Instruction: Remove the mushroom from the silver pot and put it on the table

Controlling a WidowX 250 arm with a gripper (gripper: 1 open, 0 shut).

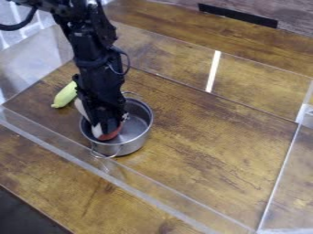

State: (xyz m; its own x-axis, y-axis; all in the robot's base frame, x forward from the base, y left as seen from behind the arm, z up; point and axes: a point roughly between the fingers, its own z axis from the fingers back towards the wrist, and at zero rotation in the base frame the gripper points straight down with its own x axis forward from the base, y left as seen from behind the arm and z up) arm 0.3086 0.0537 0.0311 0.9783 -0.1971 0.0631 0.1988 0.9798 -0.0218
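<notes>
The silver pot point(138, 133) stands on the table point(208, 146) near the front left acrylic wall. Inside it lies the mushroom point(112, 135); only a bit of its reddish cap and white stem shows beneath the arm. My gripper point(106, 128) points straight down into the pot, its dark fingers reaching down on either side of the mushroom. The arm hides the fingertips, so I cannot tell how far they have closed or whether they grip the mushroom.
A yellow-green corn cob point(62, 94) lies on the table just left of the pot, close behind the arm. Clear acrylic walls point(49, 137) edge the tabletop at the front and sides. Bare wood stretches to the right of the pot.
</notes>
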